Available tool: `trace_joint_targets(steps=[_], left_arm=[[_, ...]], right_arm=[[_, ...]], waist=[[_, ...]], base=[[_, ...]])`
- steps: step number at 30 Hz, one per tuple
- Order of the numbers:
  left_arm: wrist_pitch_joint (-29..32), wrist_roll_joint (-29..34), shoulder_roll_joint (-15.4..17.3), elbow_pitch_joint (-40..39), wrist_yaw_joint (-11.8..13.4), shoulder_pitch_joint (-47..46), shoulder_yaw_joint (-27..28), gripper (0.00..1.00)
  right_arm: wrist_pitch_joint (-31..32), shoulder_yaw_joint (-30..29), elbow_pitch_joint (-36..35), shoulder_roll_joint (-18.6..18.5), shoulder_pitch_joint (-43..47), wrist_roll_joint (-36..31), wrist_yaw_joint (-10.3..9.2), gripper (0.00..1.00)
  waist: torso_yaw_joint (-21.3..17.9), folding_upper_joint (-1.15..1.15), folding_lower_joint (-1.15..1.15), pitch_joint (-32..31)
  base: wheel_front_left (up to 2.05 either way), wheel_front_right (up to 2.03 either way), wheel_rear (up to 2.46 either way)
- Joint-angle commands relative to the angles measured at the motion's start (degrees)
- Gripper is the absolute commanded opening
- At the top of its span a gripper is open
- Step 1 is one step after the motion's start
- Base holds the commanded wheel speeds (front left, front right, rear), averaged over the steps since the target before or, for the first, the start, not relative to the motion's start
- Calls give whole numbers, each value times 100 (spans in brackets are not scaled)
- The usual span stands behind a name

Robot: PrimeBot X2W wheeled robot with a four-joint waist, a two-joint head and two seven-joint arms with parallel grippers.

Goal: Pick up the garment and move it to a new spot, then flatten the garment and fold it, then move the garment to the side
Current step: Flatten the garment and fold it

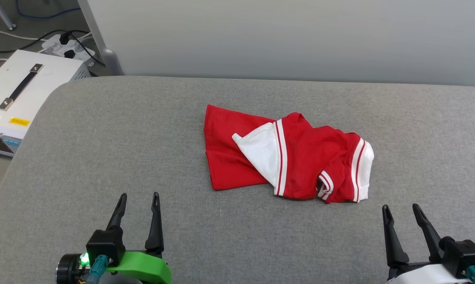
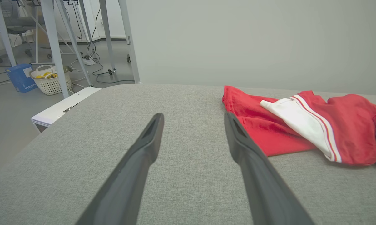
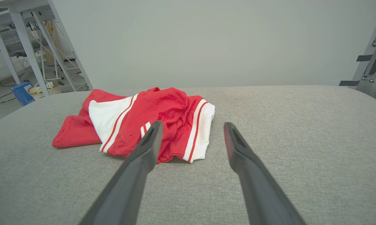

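One crumpled garment (image 1: 288, 157), basket (image 2: 52, 87) holding yellow items (image 2: 45, 75)

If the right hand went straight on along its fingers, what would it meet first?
Most likely the pale panel behind the table; the shirt's striped sleeve edge lies just ahead of the right hand, toward its left side. In the head view it may seem to clip that edge, and though the hand is raised above the pad, whether it is high enough to pass over it is unclear.

Matt cloth garment (image 1: 300, 157), woven surface (image 1: 103, 138)
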Motion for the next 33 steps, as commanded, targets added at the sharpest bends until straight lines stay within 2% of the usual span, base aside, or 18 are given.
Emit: trace_joint_targets(steps=[1, 5, 11, 15, 21, 25, 30, 33], left_arm=[[-34, 57, -51, 18, -50, 81, 48, 100], [-34, 164, -139, 57, -156, 71, 172, 100], [-34, 276, -243, 71, -256, -2, 269, 100], [-34, 343, -291, 67, -294, -85, 305, 100], [-34, 433, -329, 71, -342, -210, 351, 100], [-34, 451, -348, 48, -363, -265, 395, 100], [-34, 475, -366, 4, -376, -365, 411, 100], [-34, 482, -374, -28, -383, -480, 393, 100]], right_arm=[[-35, 4, 15, -9, 54, 41, -6, 100], [-35, -55, -49, -46, -22, -11, -6, 100], [-35, -231, -416, -335, -506, -59, -6, 100], [-35, -195, -612, -822, -1079, -113, -6, 100], [38, 628, 10, -1897, -2002, 109, -6, 100], [837, 1450, 369, -2604, -2730, 821, -6, 100], [2623, 2580, 446, -3342, -3388, 2088, -6, 100], [3513, 3200, 366, -3778, -3702, 2607, -6, 100]], waist=[[3, 0, 0, 3], [12, 0, 0, 12], [31, 0, 0, 67], [43, 0, 0, 153], [65, 0, 0, 289], [69, 0, 0, 401], [89, 0, 0, 618], [138, 0, 0, 797]], base=[[0, 0, 0], [0, 0, 0], [0, 0, 0], [0, 0, 0], [0, 0, 0], [0, 0, 0], [0, 0, 0], [0, 0, 0]])
